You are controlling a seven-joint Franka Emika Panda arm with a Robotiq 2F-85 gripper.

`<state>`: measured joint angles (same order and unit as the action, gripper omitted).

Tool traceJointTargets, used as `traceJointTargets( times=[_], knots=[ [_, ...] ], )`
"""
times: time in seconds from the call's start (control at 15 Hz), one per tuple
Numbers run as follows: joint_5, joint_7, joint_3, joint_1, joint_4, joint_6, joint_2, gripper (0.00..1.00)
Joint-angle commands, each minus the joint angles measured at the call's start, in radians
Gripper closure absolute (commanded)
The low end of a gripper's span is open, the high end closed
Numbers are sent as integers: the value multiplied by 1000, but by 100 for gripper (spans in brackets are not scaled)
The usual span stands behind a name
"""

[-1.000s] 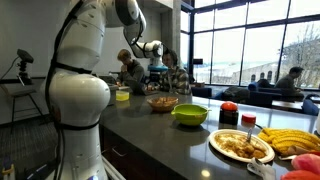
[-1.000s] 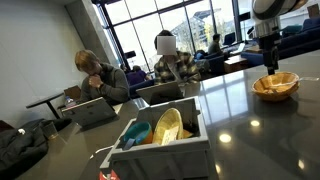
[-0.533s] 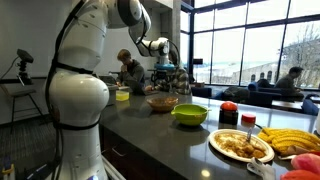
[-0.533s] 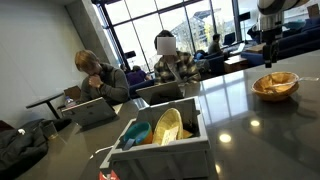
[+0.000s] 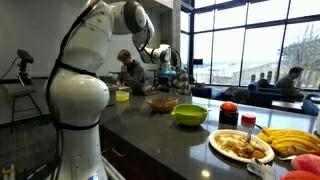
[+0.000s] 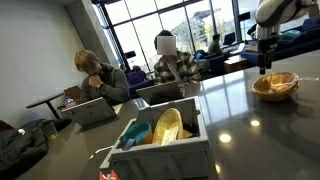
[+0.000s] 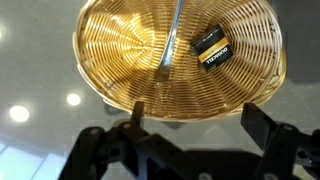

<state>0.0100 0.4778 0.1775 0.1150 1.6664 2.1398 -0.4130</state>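
One wicker basket [image 7: 120, 60] just below the end effector [image 7: 192, 118], jaws wide apart.

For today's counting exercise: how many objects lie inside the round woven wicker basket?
2. A slim silver metal utensil lies across the basket; a small black rectangular packet lies beside it. The cropped top edge might hide more.

Stands in an exterior view as a white Panda arm [image 5: 80, 90], upright from its bulky base, bent over at the top and stretched far forward. Ends past the wrist [image 6: 272, 14] in a dark Robotiq gripper [image 6: 265, 64] pointing straight down. Hangs with jaws spread wide, clasping nothing. Shows in the wrist view as two black fingers [image 7: 137, 125], well apart along the lower edge.
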Motion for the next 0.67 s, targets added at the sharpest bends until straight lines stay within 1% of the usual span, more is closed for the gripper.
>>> traceJointTargets(
  times=[0.0,0.27,0.6],
  knots=[
    [-9,-26,-3,-4,-29,-9,-48,0],
    [16,-40,-4,-29,-31,-29,-62,0],
    [24,-55,-10,-54,-2,-32,-50,0]
  ],
)
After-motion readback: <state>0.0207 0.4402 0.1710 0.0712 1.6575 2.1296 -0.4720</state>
